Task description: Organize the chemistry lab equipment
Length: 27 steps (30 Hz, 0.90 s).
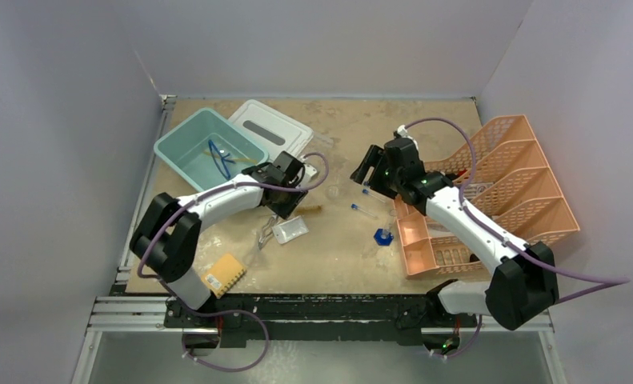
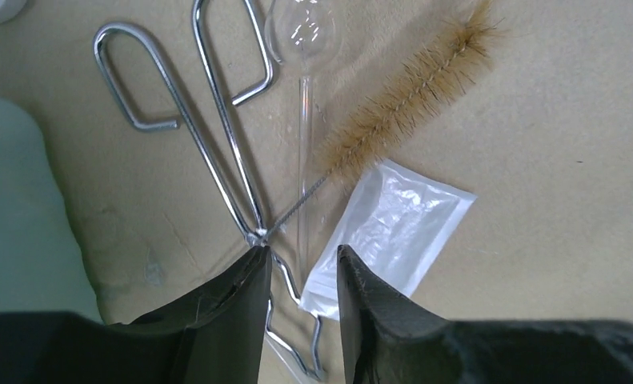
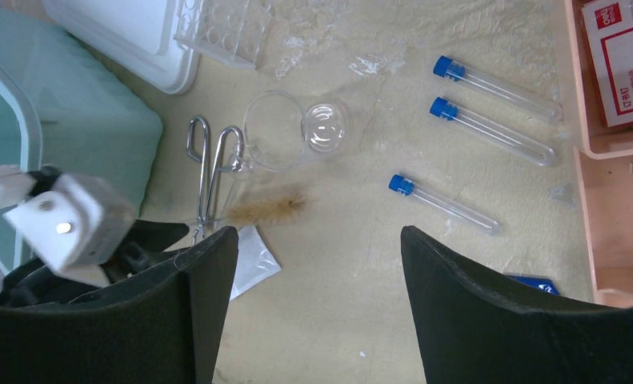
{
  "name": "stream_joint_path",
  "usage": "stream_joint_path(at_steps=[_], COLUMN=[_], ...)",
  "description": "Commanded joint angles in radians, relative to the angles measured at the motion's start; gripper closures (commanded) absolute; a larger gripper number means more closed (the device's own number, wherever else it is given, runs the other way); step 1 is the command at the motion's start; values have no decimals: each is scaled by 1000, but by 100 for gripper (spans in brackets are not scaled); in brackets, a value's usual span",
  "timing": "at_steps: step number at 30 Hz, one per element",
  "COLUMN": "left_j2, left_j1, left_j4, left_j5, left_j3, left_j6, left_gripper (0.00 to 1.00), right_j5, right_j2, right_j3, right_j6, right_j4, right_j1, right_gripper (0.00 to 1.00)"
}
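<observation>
**Chemistry lab equipment (image 1: 289,230): a crowded pick on the left**

The loose pieces lie on the tan tabletop (image 1: 337,248). Our left gripper (image 2: 301,260) stands with jaws partly apart where the metal scissor-style tongs (image 2: 256,234), the tan bristle brush (image 2: 409,92), a clear glass bulb-ended stem (image 2: 301,32) and the white plastic packet (image 2: 393,228) cross. It grips nothing. Closing here may catch several pieces and crack the glass. Our right gripper (image 3: 319,240) hangs wide open and empty over three clear blue-capped test tubes (image 3: 493,132), which may roll.
</observation>
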State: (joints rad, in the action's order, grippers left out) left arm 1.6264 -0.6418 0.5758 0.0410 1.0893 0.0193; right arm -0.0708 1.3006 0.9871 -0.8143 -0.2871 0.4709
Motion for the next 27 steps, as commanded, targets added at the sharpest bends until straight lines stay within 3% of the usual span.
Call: stream_joint_path(at_steps=[1, 9, 20, 27], left_j2=[75, 160, 193, 168], left_j1=[-1, -1, -2, -2], left_j4=[-55, -67, -50, -22], left_j5=[-17, -72, -87, -73], left_j3=[63, 106, 122, 154], left_j6=[-144, -181, -209, -220], left_gripper=[67, 69, 88, 89], right_j5=[-43, -66, -67, -61], right_j2=[-32, -11, 35, 49], right_j3=[13, 37, 76, 88], right_j6=[21, 50, 79, 83], right_j4=[34, 12, 19, 30], right_j1=[-4, -7, -24, -28], right_gripper=[24, 24, 24, 24])
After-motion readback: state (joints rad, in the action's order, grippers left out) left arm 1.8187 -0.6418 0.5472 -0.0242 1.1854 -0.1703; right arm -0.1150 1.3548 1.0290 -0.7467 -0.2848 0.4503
